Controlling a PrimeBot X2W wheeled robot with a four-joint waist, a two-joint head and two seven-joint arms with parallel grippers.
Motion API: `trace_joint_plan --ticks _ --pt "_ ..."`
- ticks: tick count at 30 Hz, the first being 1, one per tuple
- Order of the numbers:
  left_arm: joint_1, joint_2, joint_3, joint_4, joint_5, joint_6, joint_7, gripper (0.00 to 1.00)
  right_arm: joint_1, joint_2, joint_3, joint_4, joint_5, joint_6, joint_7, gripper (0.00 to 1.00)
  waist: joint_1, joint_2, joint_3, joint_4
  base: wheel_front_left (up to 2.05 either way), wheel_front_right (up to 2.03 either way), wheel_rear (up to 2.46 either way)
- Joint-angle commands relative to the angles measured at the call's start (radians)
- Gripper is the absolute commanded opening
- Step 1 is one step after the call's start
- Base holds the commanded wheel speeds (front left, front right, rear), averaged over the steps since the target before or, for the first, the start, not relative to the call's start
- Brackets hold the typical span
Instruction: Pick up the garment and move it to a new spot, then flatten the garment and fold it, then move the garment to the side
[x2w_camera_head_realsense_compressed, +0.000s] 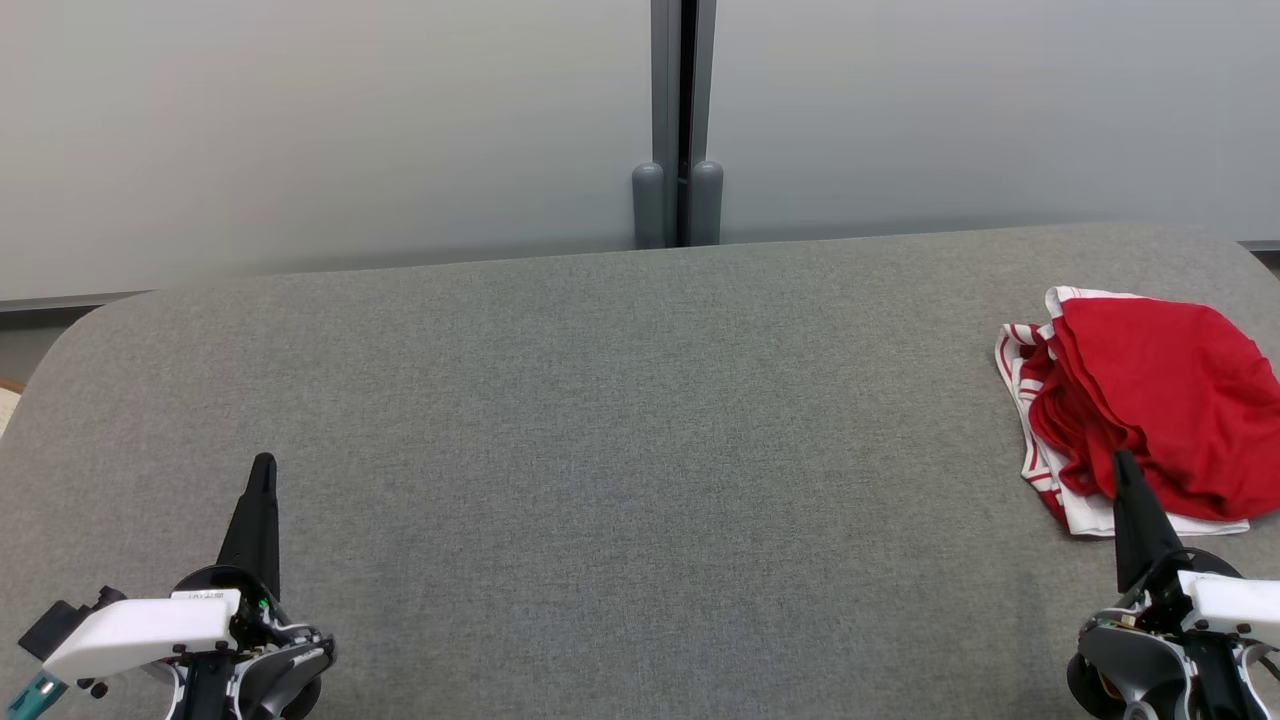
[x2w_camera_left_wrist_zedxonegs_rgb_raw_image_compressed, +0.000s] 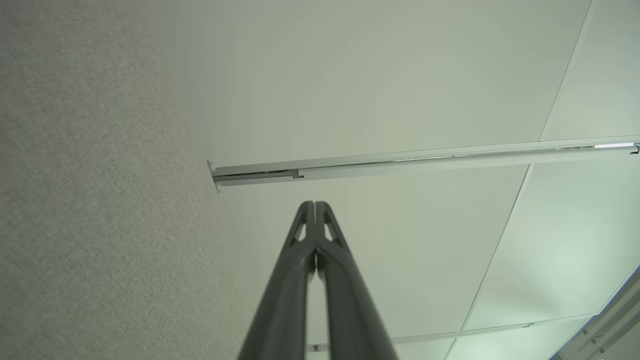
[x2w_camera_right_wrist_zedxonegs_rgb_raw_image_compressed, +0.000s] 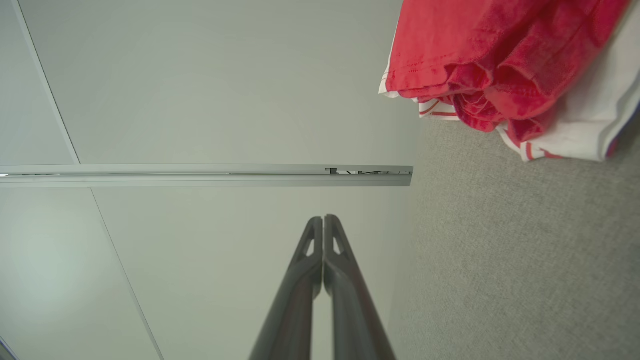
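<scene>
The garment (x2w_camera_head_realsense_compressed: 1150, 410) is a folded pile, red layers on top of white, red-striped ones, lying at the right edge of the grey padded table (x2w_camera_head_realsense_compressed: 620, 420). It also fills the upper right of the right wrist view as the garment (x2w_camera_right_wrist_zedxonegs_rgb_raw_image_compressed: 490, 60). My right gripper (x2w_camera_head_realsense_compressed: 1125, 462) is shut with nothing in it, its tip just in front of the pile's near edge. My left gripper (x2w_camera_head_realsense_compressed: 264, 462) stands at the lower left, shut and empty, far from the cloth. Both wrist views show the fingers pressed together: left gripper (x2w_camera_left_wrist_zedxonegs_rgb_raw_image_compressed: 315, 204), right gripper (x2w_camera_right_wrist_zedxonegs_rgb_raw_image_compressed: 323, 218).
A pale frosted wall panel (x2w_camera_head_realsense_compressed: 330, 130) runs behind the table, split by a grey vertical post (x2w_camera_head_realsense_compressed: 680, 120). The table's grey surface stretches wide between the two grippers, with rounded far corners (x2w_camera_head_realsense_compressed: 90, 320).
</scene>
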Motion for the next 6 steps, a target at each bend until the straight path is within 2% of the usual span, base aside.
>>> trace_joint_plan --ticks 1,6 --pt "-0.011 0.004 0.005 0.001 0.003 -0.003 0.003 0.0 0.007 -0.003 -0.001 -0.003 0.002 0.0 0.003 0.0 0.0 0.0 0.0 0.0 0.0 0.0 0.0" --pt "-0.011 0.003 0.006 0.001 0.003 -0.003 0.004 0.0 0.007 -0.003 -0.001 -0.003 0.002 0.0 0.003 0.0 0.0 0.0 0.0 0.0 0.0 0.0 0.0"
